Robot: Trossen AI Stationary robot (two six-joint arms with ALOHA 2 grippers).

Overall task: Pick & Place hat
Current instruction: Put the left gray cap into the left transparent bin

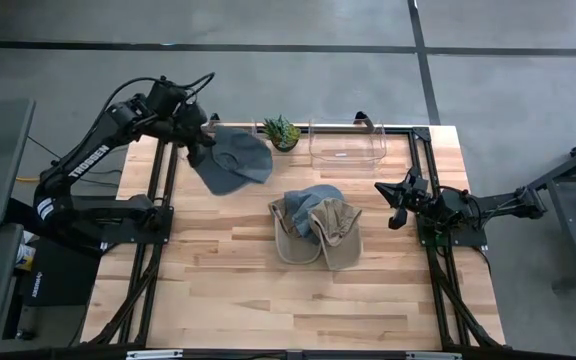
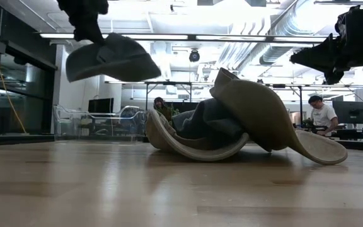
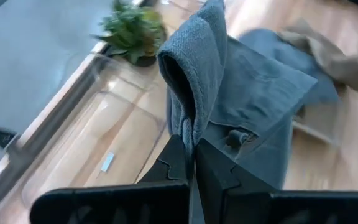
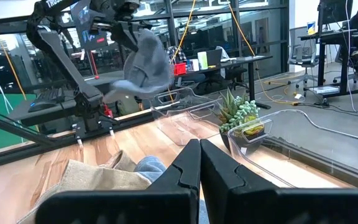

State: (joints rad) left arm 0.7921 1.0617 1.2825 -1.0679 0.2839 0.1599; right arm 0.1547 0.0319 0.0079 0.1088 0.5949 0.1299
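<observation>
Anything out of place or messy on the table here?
The tan and blue hats lie tangled in a crumpled heap mid-table, brims askew. Otherwise normal: the left gripper holds the grey-blue hat aloft, and the clear bin sits upright.

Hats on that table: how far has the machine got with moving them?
Done: nothing looks placed yet; the clear bin by the plant looks empty. In hand: the left end effector is shut on a grey hat, held up off the table. Left: putting that hat down, probably in the bin, then the pile of hats mid-table. The right end effector waits shut at the table's right edge, holding nothing.
</observation>
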